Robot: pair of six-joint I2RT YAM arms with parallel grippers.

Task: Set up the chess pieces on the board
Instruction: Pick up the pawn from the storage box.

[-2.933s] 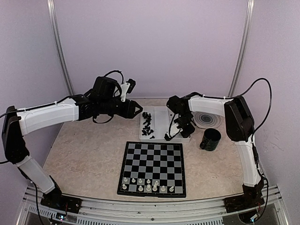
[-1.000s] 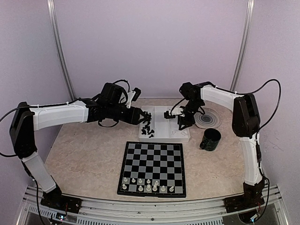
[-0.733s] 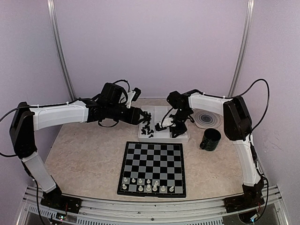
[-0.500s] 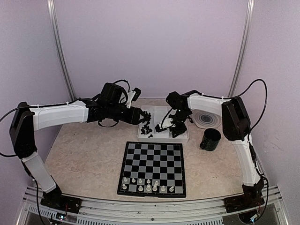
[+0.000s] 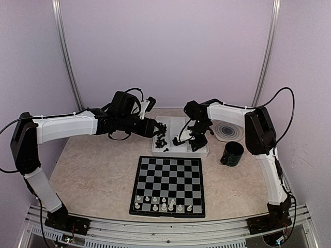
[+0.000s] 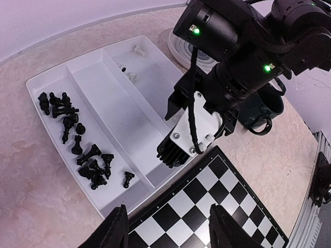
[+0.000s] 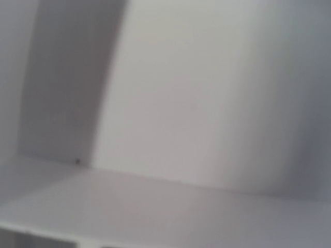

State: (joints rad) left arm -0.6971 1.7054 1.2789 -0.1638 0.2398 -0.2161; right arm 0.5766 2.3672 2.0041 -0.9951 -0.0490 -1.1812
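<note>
Left claw (image 6: 168,219): parted, empty.
Right claw (image 6: 173,151): in tray (image 6: 111,98); gape unclear.
Black pieces (image 6: 77,147): tray's left bay.
White pieces (image 5: 163,202): board's (image 5: 168,175) near rows.

Overhead view: bright, soft, even light, only faint shadows on the tabletop (image 5: 93,170). My left wrist view is sharp and well lit, bowing slightly at its edges. My right wrist view is a pale grey blur, wholly unfocused.
</note>
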